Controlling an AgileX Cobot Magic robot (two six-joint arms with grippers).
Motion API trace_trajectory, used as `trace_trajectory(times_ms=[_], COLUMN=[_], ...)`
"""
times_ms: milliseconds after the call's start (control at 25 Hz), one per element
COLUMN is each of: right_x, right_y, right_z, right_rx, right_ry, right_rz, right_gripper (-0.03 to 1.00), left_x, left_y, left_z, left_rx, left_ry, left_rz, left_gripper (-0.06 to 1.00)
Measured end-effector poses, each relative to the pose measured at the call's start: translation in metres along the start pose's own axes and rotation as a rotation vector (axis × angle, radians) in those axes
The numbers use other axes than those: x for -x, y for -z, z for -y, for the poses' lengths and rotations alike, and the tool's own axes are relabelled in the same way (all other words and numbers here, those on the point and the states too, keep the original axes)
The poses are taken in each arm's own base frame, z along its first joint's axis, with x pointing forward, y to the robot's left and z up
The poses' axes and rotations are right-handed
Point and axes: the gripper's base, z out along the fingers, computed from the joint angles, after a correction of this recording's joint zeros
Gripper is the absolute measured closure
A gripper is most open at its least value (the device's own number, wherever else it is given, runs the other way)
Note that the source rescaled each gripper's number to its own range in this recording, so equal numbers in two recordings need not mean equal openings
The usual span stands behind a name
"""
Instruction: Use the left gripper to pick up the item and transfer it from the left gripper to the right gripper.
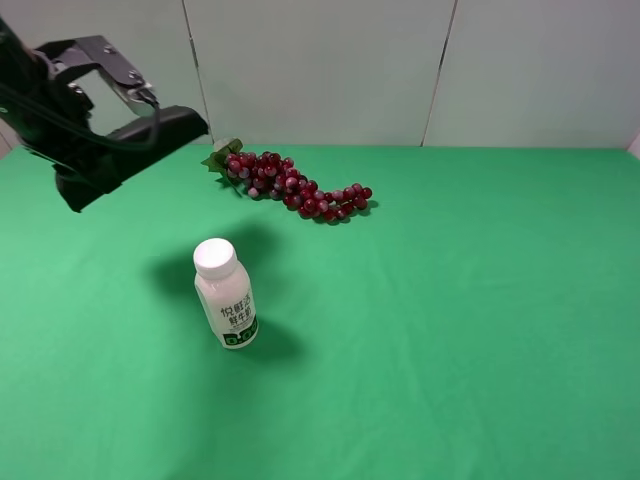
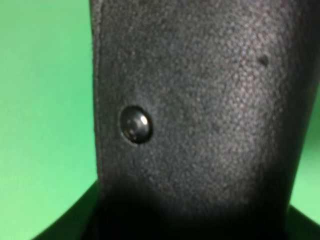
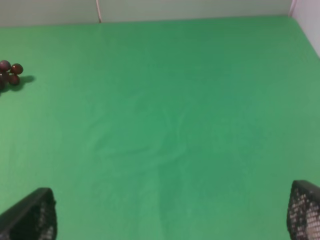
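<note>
My left gripper (image 1: 92, 140) is shut on the item (image 1: 135, 148), a matte black elongated soft case, and holds it tilted in the air above the table's far left. In the left wrist view the item (image 2: 200, 115) fills the frame, with a round snap button (image 2: 135, 124) on it; the fingers are hidden behind it. My right gripper (image 3: 170, 220) is open and empty over bare green cloth; only its fingertips (image 3: 30, 217) show, at the frame's lower corners. The right arm is out of the exterior view.
A white-capped pink bottle (image 1: 226, 294) stands upright left of centre on the green table (image 1: 460, 330). A red grape bunch (image 1: 295, 187) lies at the back, and its end shows in the right wrist view (image 3: 9, 72). White wall panels stand behind.
</note>
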Motion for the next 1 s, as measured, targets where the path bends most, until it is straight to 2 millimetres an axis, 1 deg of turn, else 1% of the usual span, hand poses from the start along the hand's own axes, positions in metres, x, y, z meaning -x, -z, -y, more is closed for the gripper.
trace_trajectory(times_ms=[320, 560, 720, 1000], right_x=[0.0, 0.0, 0.0, 0.0], right_y=[0.0, 0.0, 0.0, 0.0], right_z=[0.0, 0.0, 0.0, 0.0], right_rx=[0.0, 0.0, 0.0, 0.003], right_ry=[0.0, 0.0, 0.0, -0.002], right_rz=[0.0, 0.0, 0.0, 0.0], right_gripper=[-0.03, -0.03, -0.03, -0.03], left_x=[0.031, 0.051, 0.068, 0.099], left_y=[0.003, 0.008, 0.02, 0.054], left_z=[0.041, 0.064, 0.074, 0.085], left_rx=[-0.031, -0.023, -0.011, 0.012], left_ry=[-0.16, -0.245, -0.287, -0.37], left_rz=[0.051, 0.124, 0.18, 0.272], left_gripper=[0.91, 0.91, 0.91, 0.91])
